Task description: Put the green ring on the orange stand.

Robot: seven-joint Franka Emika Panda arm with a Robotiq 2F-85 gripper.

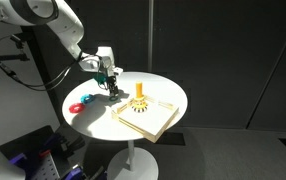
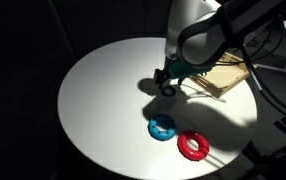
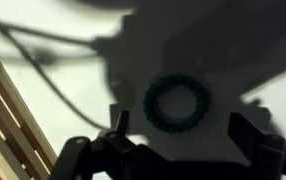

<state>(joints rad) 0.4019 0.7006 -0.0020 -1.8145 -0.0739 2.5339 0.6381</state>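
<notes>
— What is being seen around the task's thing, and is anything standing in the way?

— A red ring (image 2: 193,147) and a blue ring (image 2: 161,127) are being shown just beside each other on the round white counter (image 2: 93,100), apart from the hand (image 2: 168,80). A tan board (image 1: 153,120) is lying at the counter's edge, and the orange stand (image 1: 139,95) is being carried upright on it. Only bare counter is being seen between hand and board.

— And the green ring?

— The green ring (image 3: 151,104) is being shown flat on the counter in the hand's shadow, dark teal, ribbed, with an open centre. The hand is being held spread wide over it, with the fingers (image 3: 118,125) to either side and nothing being gripped.
</notes>
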